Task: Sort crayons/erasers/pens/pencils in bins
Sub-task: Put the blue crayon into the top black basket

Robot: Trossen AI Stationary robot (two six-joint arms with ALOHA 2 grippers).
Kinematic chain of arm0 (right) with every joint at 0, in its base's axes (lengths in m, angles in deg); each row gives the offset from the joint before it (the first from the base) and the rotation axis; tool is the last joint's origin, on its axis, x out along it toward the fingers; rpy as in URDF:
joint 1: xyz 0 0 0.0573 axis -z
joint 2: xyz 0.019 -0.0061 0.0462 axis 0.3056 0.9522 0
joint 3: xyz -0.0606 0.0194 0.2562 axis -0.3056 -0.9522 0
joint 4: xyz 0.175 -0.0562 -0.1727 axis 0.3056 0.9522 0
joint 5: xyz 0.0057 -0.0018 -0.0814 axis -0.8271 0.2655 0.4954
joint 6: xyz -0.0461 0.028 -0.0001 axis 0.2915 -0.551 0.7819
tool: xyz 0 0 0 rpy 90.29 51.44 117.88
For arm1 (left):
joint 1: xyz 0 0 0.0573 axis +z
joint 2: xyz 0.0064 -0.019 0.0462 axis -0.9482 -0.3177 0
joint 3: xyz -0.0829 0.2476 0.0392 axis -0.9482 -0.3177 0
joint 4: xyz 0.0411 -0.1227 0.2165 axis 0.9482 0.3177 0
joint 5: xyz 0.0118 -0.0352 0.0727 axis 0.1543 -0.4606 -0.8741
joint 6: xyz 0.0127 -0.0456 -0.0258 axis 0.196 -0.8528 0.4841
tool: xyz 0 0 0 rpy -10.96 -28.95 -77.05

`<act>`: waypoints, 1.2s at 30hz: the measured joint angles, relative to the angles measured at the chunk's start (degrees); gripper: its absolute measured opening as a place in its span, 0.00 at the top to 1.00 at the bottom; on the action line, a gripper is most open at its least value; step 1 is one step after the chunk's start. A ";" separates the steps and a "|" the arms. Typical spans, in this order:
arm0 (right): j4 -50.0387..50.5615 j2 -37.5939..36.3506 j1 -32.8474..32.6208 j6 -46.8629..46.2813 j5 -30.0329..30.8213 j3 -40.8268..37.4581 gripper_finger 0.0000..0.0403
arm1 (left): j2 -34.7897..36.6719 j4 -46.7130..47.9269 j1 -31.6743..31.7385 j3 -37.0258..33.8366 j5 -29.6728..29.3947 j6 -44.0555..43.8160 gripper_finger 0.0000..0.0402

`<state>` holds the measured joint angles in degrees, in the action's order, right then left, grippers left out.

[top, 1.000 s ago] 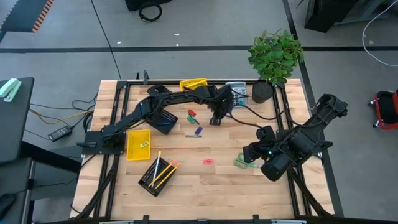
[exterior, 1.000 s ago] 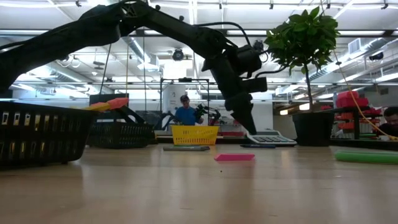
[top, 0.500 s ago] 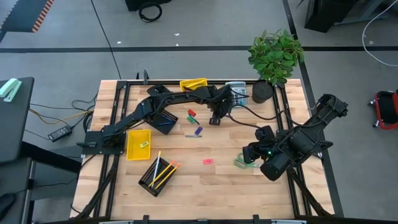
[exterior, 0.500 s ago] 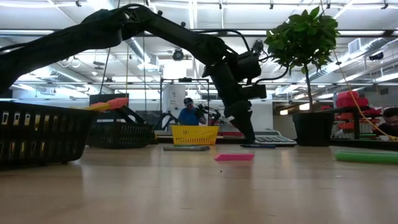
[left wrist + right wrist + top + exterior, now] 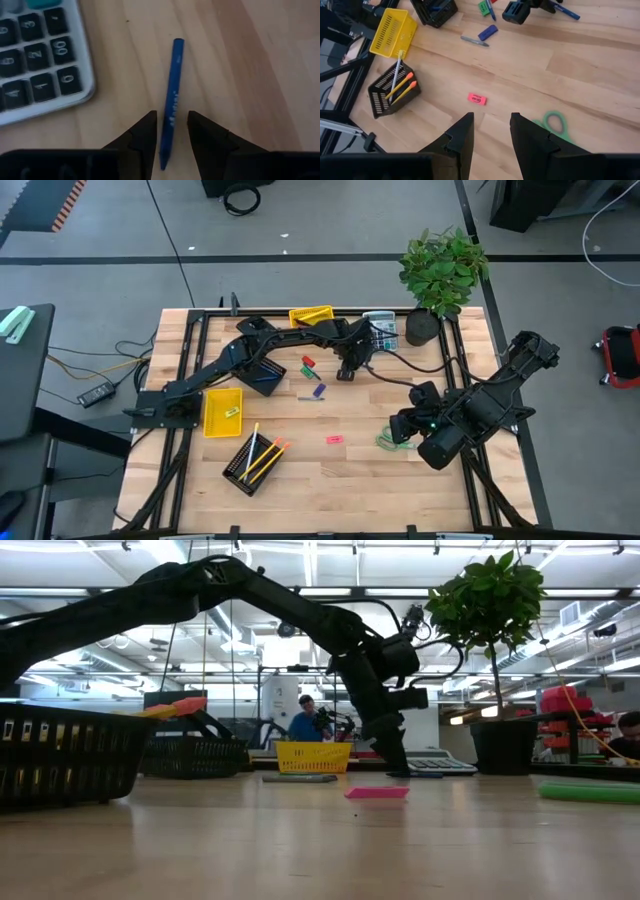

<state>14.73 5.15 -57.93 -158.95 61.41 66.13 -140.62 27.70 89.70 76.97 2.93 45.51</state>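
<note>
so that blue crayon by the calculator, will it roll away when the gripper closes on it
Probably somewhat: the blue crayon looks round and slim, lying flat on bare wood, so a nudge could roll it. The left gripper straddles it with open fingers, which should trap it. It looks stiff and light, though likely snappable.

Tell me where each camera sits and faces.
High: overhead, facing down; both arms, wooden table.
Low: table height, facing across; left arm.
Left wrist: behind left tool, open astride blue crayon beside grey calculator.
Right wrist: behind open right tool.
Shared: flat pink eraser.
</note>
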 joint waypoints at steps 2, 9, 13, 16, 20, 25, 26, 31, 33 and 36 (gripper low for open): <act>-0.02 0.00 0.00 0.58 -0.10 0.00 0.67 | -0.51 0.03 -0.04 0.13 0.36 -0.12 0.70; -0.01 0.00 0.02 1.38 -0.10 0.00 0.67 | -0.54 0.32 -0.53 0.15 0.29 -2.01 0.71; 0.00 0.00 0.00 1.64 -0.11 0.00 0.67 | -0.58 0.98 -1.16 0.15 -0.24 -2.60 0.73; -0.15 0.00 0.02 0.94 -0.10 0.00 0.67 | -0.60 1.10 -1.80 0.13 -0.96 -2.68 0.76; -1.89 0.00 0.01 0.80 -0.08 0.00 0.67 | -0.65 1.10 -2.33 0.11 -1.16 -2.70 0.80; -2.89 0.00 0.00 1.45 -0.08 0.00 0.67 | -0.70 1.13 -2.54 0.09 -0.95 -2.99 0.85; -2.91 0.00 0.01 1.45 -0.08 0.00 0.67 | -0.71 1.21 -2.54 0.09 -0.91 -3.14 0.85; -3.08 0.00 0.02 1.45 -0.08 0.00 0.67 | -0.77 2.11 -2.58 0.09 -0.88 -3.03 0.85; -3.45 0.00 0.02 1.45 -0.08 0.00 0.67 | -0.80 2.45 -2.60 0.09 -0.72 -3.01 0.84; -3.91 0.00 0.02 1.45 -0.08 0.00 0.67 | -1.37 2.55 -2.62 0.11 -0.70 -3.03 0.81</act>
<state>10.82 5.15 -57.92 -157.50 61.33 66.13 -141.99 30.26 87.07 77.08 2.24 42.48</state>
